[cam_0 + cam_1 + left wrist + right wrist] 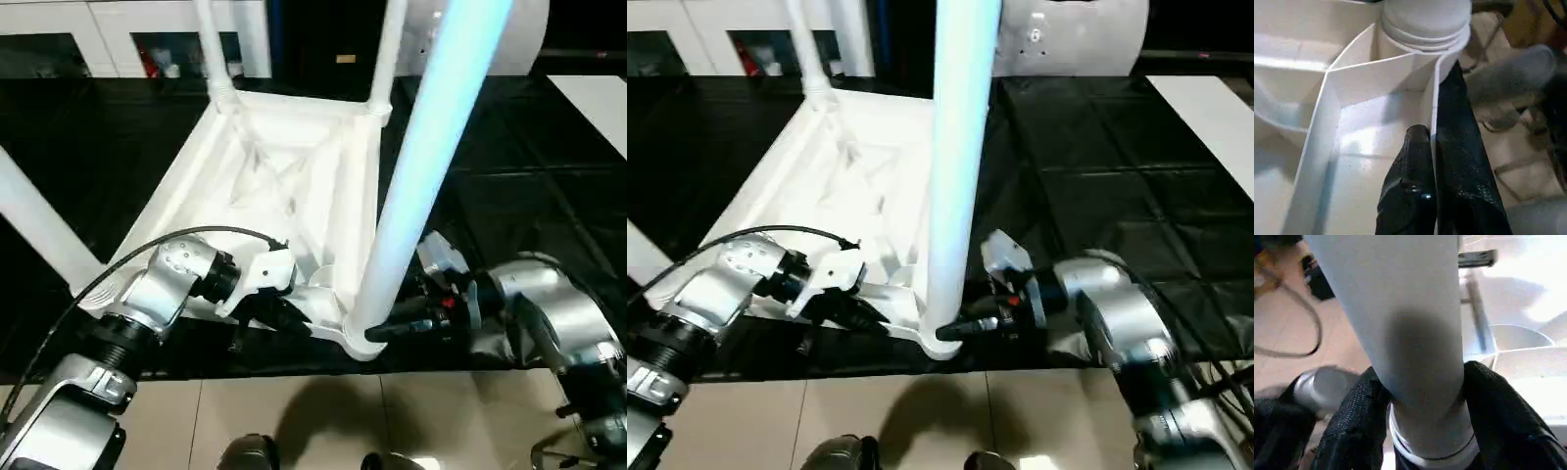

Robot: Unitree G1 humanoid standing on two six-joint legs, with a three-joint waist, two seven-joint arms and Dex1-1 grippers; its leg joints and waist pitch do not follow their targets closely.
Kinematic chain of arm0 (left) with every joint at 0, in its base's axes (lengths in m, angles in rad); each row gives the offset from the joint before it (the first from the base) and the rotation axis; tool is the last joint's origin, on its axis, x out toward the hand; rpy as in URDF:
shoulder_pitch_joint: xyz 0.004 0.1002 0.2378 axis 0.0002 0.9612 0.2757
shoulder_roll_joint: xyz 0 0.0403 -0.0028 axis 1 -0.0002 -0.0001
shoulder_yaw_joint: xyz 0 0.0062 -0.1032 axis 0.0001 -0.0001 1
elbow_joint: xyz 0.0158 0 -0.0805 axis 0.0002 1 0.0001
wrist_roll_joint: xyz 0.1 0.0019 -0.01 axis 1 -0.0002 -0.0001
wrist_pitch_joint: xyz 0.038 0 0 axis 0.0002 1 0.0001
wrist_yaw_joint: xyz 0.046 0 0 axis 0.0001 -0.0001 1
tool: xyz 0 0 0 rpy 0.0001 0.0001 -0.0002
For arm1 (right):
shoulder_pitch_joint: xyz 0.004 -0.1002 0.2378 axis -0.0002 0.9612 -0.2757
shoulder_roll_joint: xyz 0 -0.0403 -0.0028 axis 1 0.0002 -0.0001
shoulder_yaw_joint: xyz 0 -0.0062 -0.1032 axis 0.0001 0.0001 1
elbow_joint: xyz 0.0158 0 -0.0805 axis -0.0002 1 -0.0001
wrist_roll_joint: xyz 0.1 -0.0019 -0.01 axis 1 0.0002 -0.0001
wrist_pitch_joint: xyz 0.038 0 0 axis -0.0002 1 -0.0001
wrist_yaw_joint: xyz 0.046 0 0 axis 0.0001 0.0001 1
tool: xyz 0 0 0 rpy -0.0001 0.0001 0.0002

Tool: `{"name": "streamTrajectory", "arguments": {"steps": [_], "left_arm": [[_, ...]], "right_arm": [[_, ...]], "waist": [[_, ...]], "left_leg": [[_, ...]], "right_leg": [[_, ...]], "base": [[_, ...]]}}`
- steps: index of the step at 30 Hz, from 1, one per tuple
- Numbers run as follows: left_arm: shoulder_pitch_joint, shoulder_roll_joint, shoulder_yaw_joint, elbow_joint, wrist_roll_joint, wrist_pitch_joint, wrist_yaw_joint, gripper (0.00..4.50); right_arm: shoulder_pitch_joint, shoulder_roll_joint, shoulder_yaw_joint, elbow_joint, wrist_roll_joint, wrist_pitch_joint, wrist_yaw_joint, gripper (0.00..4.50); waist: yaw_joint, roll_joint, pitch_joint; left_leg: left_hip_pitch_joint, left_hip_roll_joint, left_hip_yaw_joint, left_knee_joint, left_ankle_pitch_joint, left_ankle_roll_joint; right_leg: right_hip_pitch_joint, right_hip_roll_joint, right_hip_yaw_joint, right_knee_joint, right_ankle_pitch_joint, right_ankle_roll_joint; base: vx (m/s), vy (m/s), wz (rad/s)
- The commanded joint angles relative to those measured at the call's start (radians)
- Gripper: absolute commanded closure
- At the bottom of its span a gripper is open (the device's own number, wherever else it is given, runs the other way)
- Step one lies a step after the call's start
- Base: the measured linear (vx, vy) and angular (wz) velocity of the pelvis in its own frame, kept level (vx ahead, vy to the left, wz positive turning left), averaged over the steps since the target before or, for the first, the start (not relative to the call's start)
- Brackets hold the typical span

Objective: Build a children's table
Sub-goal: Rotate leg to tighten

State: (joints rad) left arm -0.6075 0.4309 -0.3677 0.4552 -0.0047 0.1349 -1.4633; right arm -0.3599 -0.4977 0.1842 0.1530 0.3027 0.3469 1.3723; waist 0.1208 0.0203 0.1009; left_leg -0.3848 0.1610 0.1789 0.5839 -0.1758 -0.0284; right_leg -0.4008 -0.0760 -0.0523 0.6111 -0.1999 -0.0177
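Note:
The white tabletop [294, 166] lies upside down on a black mat, ribbed side up. Two legs stand in its far corner sockets [217, 49] [387, 49], and a third leg [39, 225] rises at the near left. A fourth leg [421, 176] stands in the near right corner socket. My right gripper [392, 331] is shut on this leg's base just above the socket, one finger on each side [1422, 382]. My left gripper [282, 315] is shut on the tabletop's near rim wall beside that socket, with the thin wall pinched between its fingers [1420, 166].
The black mat [509, 196] ends close in front of me, where the tiled floor [323, 411] begins. White cabinets [108, 39] stand at the back left. A white surface [598, 98] lies at the far right, and a rounded white body [509, 29] stands behind.

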Motion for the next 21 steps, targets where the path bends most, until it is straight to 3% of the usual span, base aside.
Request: {"name": "streamTrajectory", "arguments": {"steps": [1, 3, 4, 5, 6, 7, 8, 10, 13, 18, 21], "left_arm": [[-0.023, -0.079, 0.002, 0.0, -0.006, 0.075, 0.127, 4.5], [-0.029, -0.119, 0.019, 0.004, -0.012, 0.114, 0.187, 4.5], [-0.035, -0.153, 0.033, 0.007, -0.017, 0.146, 0.233, 4.5], [-0.037, -0.171, 0.037, 0.006, -0.017, 0.165, 0.256, 4.5], [-0.038, -0.181, 0.039, 0.005, -0.015, 0.177, 0.27, 4.5], [-0.041, -0.204, 0.043, 0.002, -0.009, 0.205, 0.304, 4.5], [-0.043, -0.214, 0.046, 0.002, -0.007, 0.216, 0.319, 4.5], [-0.053, -0.261, 0.06, 0.007, 0.006, 0.26, 0.4, 4.5], [-0.076, -0.316, 0.092, 0.031, 0.019, 0.297, 0.519, 4.5], [-0.11, -0.38, 0.138, 0.062, 0.053, 0.316, 0.676, 4.5], [-0.109, -0.381, 0.138, 0.046, 0.06, 0.318, 0.693, 4.5]], "right_arm": [[0.032, 0.069, 0.047, -0.042, 0.004, 0.053, -0.098, 2.51], [0.046, 0.111, 0.049, -0.05, -0.027, 0.065, -0.185, 2.51], [0.052, 0.156, 0.049, -0.048, -0.055, 0.087, -0.272, 2.52], [0.052, 0.19, 0.043, -0.042, -0.069, 0.097, -0.33, 2.52], [0.051, 0.21, 0.038, -0.041, -0.069, 0.105, -0.357, 2.52], [0.049, 0.26, 0.024, -0.04, -0.065, 0.127, -0.422, 2.53], [0.046, 0.281, 0.02, -0.037, -0.069, 0.134, -0.453, 2.53], [0.025, 0.376, 0.003, -0.018, -0.086, 0.161, -0.593, 2.54], [-0.016, 0.497, -0.031, 0.031, -0.113, 0.186, -0.777, 2.54], [-0.077, 0.672, -0.087, 0.109, -0.173, 0.174, -1.043, 2.54], [-0.072, 0.683, -0.073, 0.1, -0.181, 0.142, -1.04, 2.19]], "waist": [[-0.01, -0.008, -0.055], [-0.02, -0.008, -0.048], [-0.03, -0.007, -0.04], [-0.03, -0.007, -0.04], [-0.041, -0.01, -0.032], [-0.052, -0.009, -0.028], [-0.055, -0.009, -0.029], [-0.075, -0.005, -0.034], [-0.096, -0.001, -0.037], [-0.103, 0.001, -0.04], [-0.101, 0.004, -0.041]], "left_leg": [[0.023, 0.078, -0.024, -0.076, -0.216, 0.064], [0.023, 0.076, -0.027, -0.083, -0.27, 0.03], [0.026, 0.072, -0.035, -0.088, -0.333, 0.0], [0.026, 0.072, -0.035, -0.088, -0.333, 0.0], [0.022, 0.068, -0.042, -0.095, -0.376, -0.019], [0.027, 0.065, -0.05, -0.098, -0.428, -0.036], [0.03, 0.063, -0.054, -0.097, -0.45, -0.042], [0.033, 0.062, -0.061, -0.102, -0.477, -0.05], [0.03, 0.062, -0.062, -0.111, -0.476, -0.053], [0.034, 0.062, -0.056, -0.111, -0.471, -0.05], [0.038, 0.064, -0.048, -0.112, -0.454, -0.043]], "right_leg": [[0.041, -0.088, 0.051, -0.079, -0.231, -0.266], [0.039, -0.089, 0.053, -0.09, -0.346, -0.231], [0.035, -0.092, 0.052, -0.102, -0.485, -0.19], [0.035, -0.092, 0.052, -0.102, -0.485, -0.19], [0.033, -0.093, 0.049, -0.111, -0.579, -0.152], [0.029, -0.095, 0.045, -0.12, -0.676, -0.113], [0.028, -0.098, 0.042, -0.127, -0.717, -0.095], [0.03, -0.098, 0.034, -0.136, -0.704, -0.078], [0.033, -0.091, 0.025, -0.136, -0.603, -0.097], [0.023, -0.091, 0.035, -0.136, -0.527, -0.118], [0.02, -0.085, 0.041, -0.132, -0.432, -0.138]], "base": [[0.0, 0.0, 0.0], [0.0, 0.0, 0.0], [0.0, 0.0, 0.0], [-0.051, 0.01, -0.1], [-0.051, 0.01, -0.1], [-0.052, 0.018, -0.17], [-0.045, 0.023, -0.18], [-0.022, 0.011, -0.09], [0.0, 0.0, 0.0], [0.0, 0.0, 0.0], [0.0, 0.0, 0.0]]}}
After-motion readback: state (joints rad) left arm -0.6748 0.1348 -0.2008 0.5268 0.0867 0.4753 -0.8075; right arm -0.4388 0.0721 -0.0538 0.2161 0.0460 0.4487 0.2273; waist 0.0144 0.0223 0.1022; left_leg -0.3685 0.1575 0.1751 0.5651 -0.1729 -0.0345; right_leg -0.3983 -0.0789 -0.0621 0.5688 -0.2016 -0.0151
